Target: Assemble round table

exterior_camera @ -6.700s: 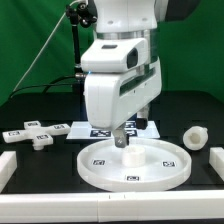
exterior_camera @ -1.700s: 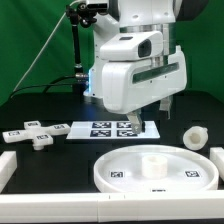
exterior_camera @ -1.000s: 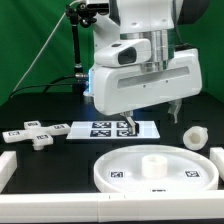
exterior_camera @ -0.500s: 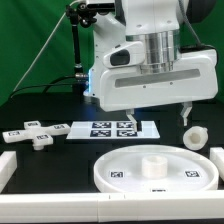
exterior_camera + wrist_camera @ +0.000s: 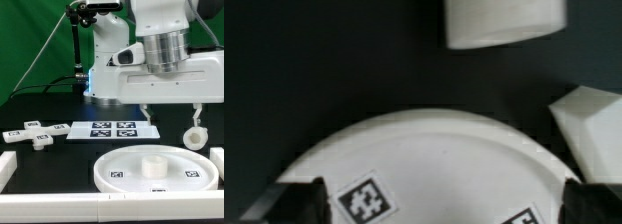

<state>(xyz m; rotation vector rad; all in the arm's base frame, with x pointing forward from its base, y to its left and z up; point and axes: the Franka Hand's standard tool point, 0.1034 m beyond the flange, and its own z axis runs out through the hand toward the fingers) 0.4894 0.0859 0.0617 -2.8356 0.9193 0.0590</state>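
Since ~1.7 s ago the arm has swung toward the exterior view's right. The pincer (image 5: 172,112) is now open wide & empty, one finger over the leg (image 5: 195,136) at mid-right, not yet centred. Leg pickup looks next. The disc (image 5: 108,180) lies flat on the counter (image 5: 60,162), lower centre. Foot piece (image 5: 35,136) mid-left, marker board (image 5: 110,129) behind. The right rail (image 5: 217,160) sits near the leg & may crowd the fingers.

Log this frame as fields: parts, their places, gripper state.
disc: flat on table, nearest camera
leg: loose, exterior view's right, apart from disc
foot: loose, exterior view's left
marker board: behind disc
gripper: open, empty, above the table
joined: no parts yet
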